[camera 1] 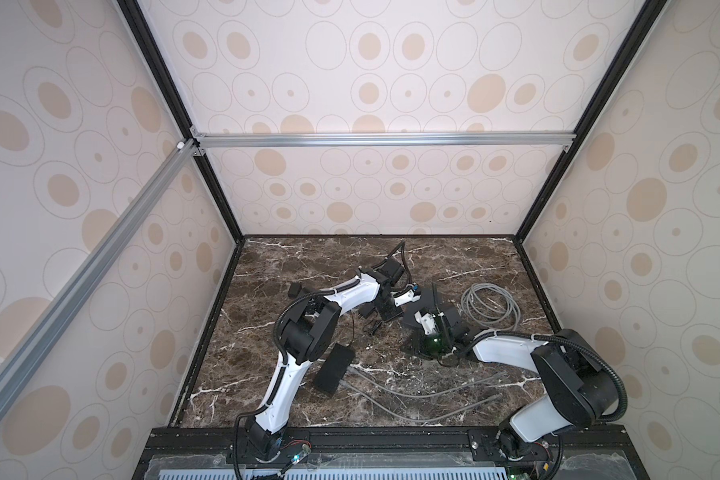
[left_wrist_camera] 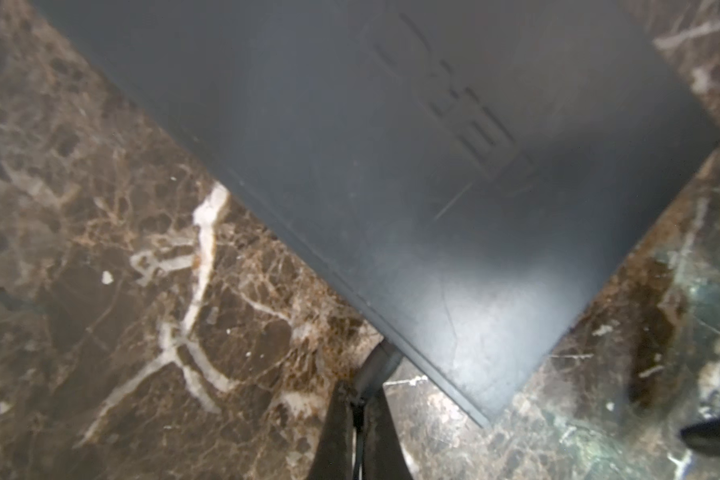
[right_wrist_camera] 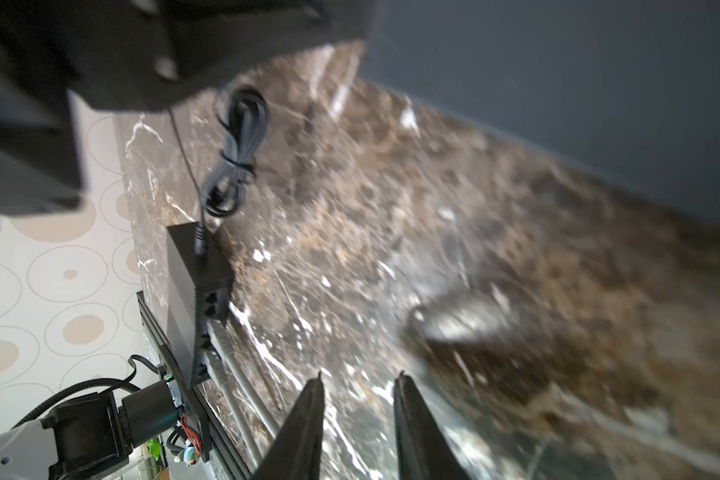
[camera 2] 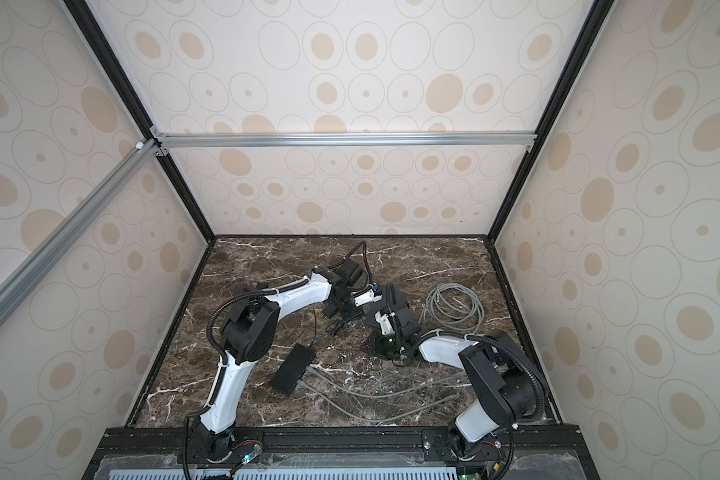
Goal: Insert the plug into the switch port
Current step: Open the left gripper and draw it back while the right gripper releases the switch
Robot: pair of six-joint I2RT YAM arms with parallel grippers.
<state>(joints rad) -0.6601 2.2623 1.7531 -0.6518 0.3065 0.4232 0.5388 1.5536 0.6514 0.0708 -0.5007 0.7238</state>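
Nearest you, the black rail (camera 1: 391,440) along the near edge of the table (camera 1: 454,257) carries both arm bases. Just beyond it, on the near left, lies a small black box with a row of ports (camera 1: 333,370), and grey cables (camera 1: 412,395) run from it to the right across the marble. A loose grey coil (camera 1: 489,307) lies far right, well apart from it.

Both arms reach to the middle of the table, where you find the task's things. In the left wrist view the left claw (left_wrist_camera: 359,401) is pressed together, pinching the grey plug (left_wrist_camera: 381,361) by its rear end, with a thin cable running back between the fingers. The plug's tip touches the edge of the dark flat switch (left_wrist_camera: 391,166), close to one of its corners. The port is hidden under that edge, so you cannot tell whether the plug is seated. The switch bears an embossed mark on top, too blurred to read.

In the right wrist view, which is blurred, the right claw (right_wrist_camera: 360,376) is spread, with only marble between its fingers. The switch's grey surface fills one corner of that view. The black box also shows there, with a bundled black cable (right_wrist_camera: 238,153) beyond it.
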